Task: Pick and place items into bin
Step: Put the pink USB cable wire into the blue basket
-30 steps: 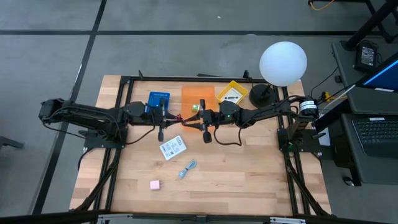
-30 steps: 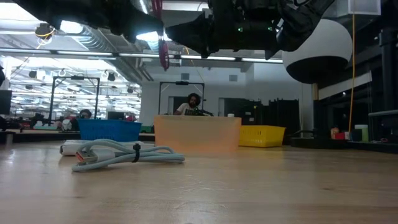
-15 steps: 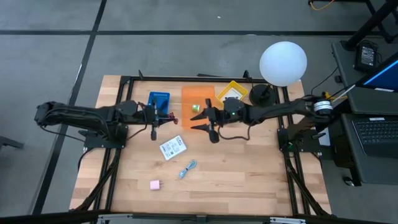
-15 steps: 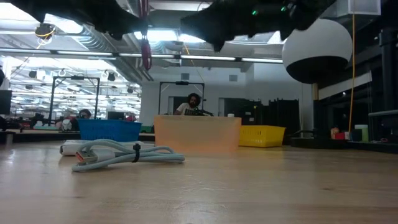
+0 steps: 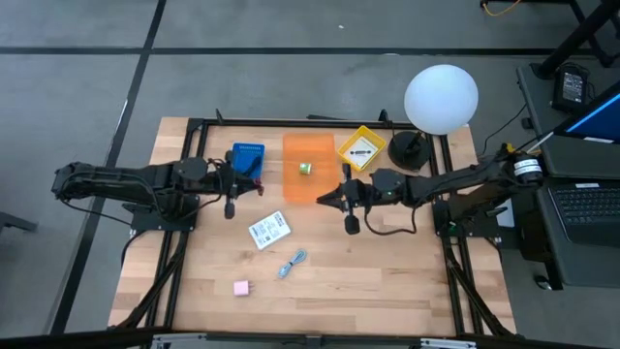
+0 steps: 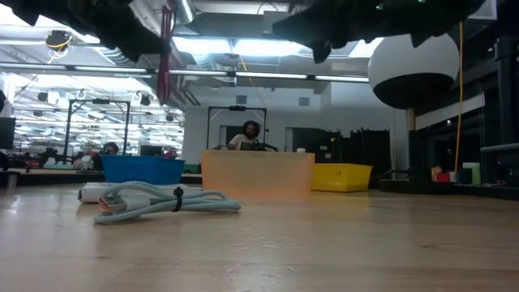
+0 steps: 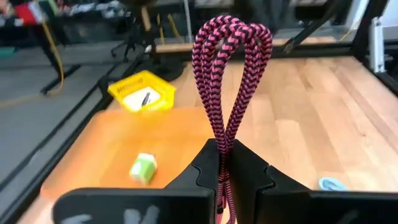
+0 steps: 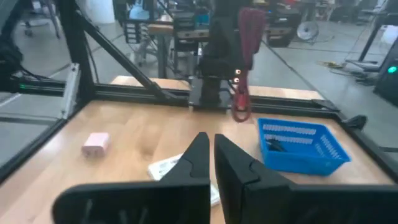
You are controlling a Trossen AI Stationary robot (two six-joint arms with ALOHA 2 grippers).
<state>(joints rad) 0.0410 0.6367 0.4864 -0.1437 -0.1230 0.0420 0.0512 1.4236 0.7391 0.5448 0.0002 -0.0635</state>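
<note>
Left gripper [image 7: 219, 163] is clenching the looped dark-red cord [image 7: 231, 81], which is standing up out of its closed fingers; the blue bin [image 5: 248, 159] is lying just beside it, the orange bin [image 5: 308, 170] farther on. Right gripper [image 8: 213, 155] is hanging nearly closed, apparently empty. Risk: the springy loop is likely to catch a bin rim on release.

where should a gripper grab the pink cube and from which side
Take the pink cube across two opposite flat side faces, coming straight down from above. It sits alone on the bare table near the front edge, apart from the light-blue piece and the packet, so open fingers would probably fit down either side.
</note>
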